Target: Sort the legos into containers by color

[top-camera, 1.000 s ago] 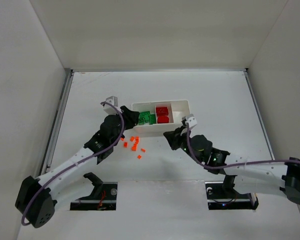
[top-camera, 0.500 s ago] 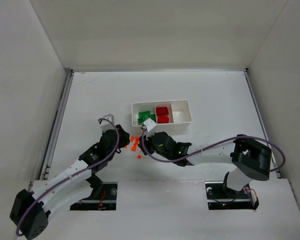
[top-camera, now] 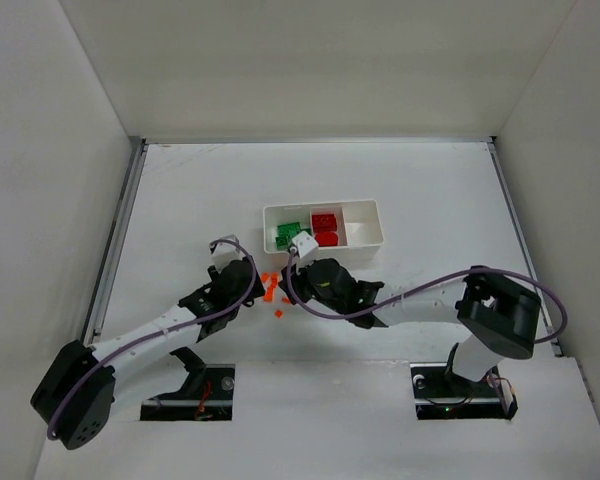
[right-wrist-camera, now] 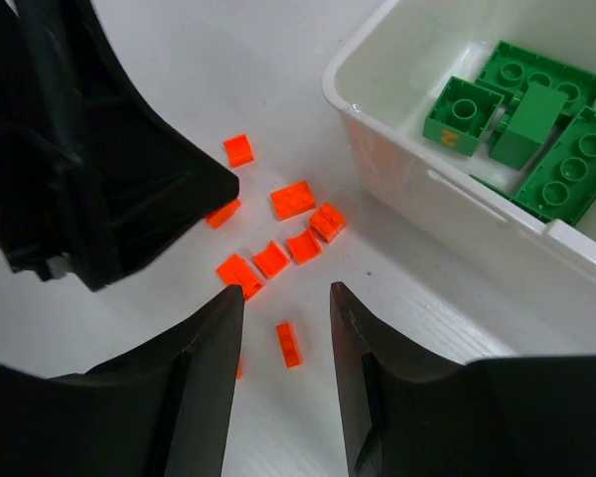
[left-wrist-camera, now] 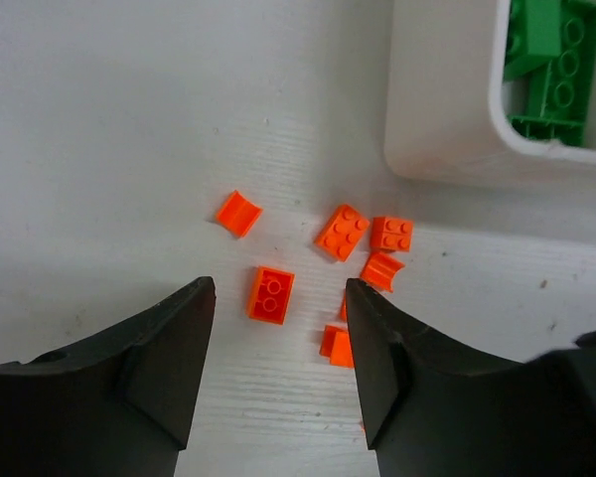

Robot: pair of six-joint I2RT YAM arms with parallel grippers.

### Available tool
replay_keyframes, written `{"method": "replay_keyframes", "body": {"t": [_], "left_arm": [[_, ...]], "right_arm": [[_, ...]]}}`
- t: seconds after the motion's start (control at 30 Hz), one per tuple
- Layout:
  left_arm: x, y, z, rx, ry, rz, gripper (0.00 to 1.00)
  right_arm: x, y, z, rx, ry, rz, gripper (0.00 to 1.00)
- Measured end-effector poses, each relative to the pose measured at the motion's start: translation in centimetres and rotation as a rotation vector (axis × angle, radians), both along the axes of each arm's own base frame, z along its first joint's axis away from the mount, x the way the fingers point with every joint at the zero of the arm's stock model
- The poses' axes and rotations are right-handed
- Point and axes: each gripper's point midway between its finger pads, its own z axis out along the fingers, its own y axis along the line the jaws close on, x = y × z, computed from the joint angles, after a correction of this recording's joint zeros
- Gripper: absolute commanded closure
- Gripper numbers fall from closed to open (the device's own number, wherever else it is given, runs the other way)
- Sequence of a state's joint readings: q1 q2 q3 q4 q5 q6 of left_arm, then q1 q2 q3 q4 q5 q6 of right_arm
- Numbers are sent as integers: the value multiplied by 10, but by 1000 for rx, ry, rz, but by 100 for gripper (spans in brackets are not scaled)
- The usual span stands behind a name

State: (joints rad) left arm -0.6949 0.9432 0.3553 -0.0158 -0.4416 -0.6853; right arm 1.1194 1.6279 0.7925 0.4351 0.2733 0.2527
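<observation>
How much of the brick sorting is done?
Green bricks and red bricks already sit in their tray compartments. Both the left gripper and right gripper hang open over the orange bits, holding nothing. Those orange bits all lie on the table, and the third compartment is empty.

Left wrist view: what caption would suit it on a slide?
Open left gripper over loose orange bricks, beside the tray holding green bricks.

Two robot arms, the left arm point(top-camera: 145, 332) and the right arm point(top-camera: 425, 303), have white tubular links, chunky black joints, a thin purple cable point(top-camera: 230, 240), a small white camera box point(top-camera: 302, 243) at the wrist, and the left gripper point(left-wrist-camera: 278, 288) and right gripper point(right-wrist-camera: 286, 290) each have two matte black wedge-shaped fingers point(left-wrist-camera: 159, 358).
</observation>
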Motion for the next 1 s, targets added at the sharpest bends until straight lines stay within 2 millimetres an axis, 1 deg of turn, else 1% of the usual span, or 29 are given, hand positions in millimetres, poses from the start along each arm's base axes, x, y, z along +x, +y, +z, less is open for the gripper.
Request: {"method": "replay_keyframes", "body": {"t": [0.13,0.27,0.4,0.57,0.63,0.67,0.8,0.87,0.93,1.0], "left_arm": [[-5,-3,-13,40,34,-15,48],[-5,-5,-21,68,44,-11,59],[-7,-4,-32,104,68,-9,64],[-5,-2,-32,118,54,4,64],[-3,-2,-31,120,47,11,65],[-3,-1,-31,121,45,14,67],[0,-1,-33,127,42,19,83],[1,0,-33,128,41,22,89],[2,1,-32,125,38,28,91],[3,1,-25,106,20,34,91]], "right_arm": [[-2,-8,14,32,-12,-14,54],[0,-12,26,56,-29,-37,54],[2,-15,32,66,-39,-51,54],[1,-15,33,66,-42,-54,54],[-1,-14,33,66,-42,-50,54],[-2,-13,33,66,-42,-45,54],[-5,-11,32,64,-40,-38,55],[-6,-11,30,61,-39,-36,55],[-6,-10,27,55,-35,-33,54],[-9,-7,22,45,-27,-20,53]]}}
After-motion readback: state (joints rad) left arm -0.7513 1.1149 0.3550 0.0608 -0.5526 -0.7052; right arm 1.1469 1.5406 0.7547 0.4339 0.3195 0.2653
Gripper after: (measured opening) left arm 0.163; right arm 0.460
